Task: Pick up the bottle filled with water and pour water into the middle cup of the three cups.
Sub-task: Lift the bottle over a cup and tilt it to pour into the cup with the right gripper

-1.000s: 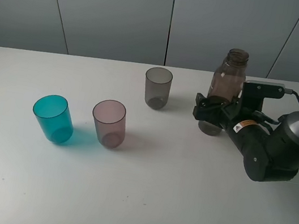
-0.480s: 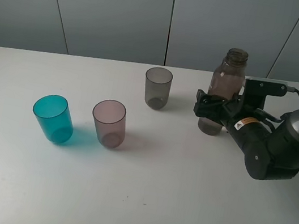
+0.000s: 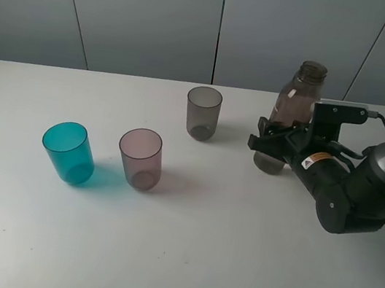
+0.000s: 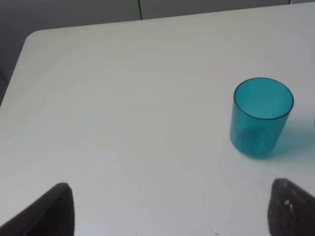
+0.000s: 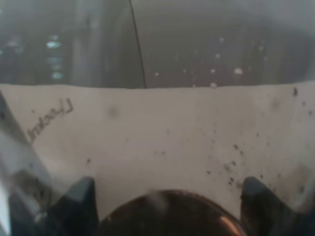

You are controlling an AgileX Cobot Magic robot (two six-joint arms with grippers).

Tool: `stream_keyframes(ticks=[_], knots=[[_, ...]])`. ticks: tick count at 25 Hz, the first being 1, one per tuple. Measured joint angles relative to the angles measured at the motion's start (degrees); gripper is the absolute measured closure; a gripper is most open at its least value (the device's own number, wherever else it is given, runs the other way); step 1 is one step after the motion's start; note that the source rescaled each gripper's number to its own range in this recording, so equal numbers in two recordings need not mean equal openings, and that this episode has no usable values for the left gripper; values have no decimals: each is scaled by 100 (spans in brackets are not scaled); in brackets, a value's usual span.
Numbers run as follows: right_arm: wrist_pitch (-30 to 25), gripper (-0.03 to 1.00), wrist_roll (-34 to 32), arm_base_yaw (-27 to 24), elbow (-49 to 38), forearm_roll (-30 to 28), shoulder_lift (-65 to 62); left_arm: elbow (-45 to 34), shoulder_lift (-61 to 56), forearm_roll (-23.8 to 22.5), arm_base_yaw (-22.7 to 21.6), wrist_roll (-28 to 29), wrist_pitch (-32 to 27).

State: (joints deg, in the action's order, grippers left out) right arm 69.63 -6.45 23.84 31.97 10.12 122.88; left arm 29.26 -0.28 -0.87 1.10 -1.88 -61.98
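The smoky brown-pink bottle [image 3: 295, 102] stands at the right of the white table [image 3: 219, 252], leaning a little to the right, with no cap. My right gripper [image 3: 272, 145] is shut on its lower body. In the right wrist view the bottle [image 5: 162, 128] fills the picture between my fingertips [image 5: 74, 204]. The three cups form a row from front left to back middle: teal-blue [image 3: 68, 151], the pinkish-mauve middle cup [image 3: 139, 157], smoky grey [image 3: 202, 112]. All are upright. My left gripper [image 4: 172, 211] is open and empty above the table's left part, near the teal cup [image 4: 261, 117].
The right arm [image 3: 351, 193] lies low over the right side of the table. A grey panelled wall [image 3: 220, 23] stands behind the table's back edge. The left table edge [image 4: 19, 59] shows in the left wrist view.
The bottle's neck has tipped slightly to the right within my right gripper's grasp. The cups and the left gripper have not moved.
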Motion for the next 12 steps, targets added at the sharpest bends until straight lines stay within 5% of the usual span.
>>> stream_keyframes(ticks=[7,12], knots=[[-315,96,28,173,-241,7,-669,0,0,0,0,0,0],[-584,96,969,722,-254,702,-1740,0,0,0,0,0,0]])
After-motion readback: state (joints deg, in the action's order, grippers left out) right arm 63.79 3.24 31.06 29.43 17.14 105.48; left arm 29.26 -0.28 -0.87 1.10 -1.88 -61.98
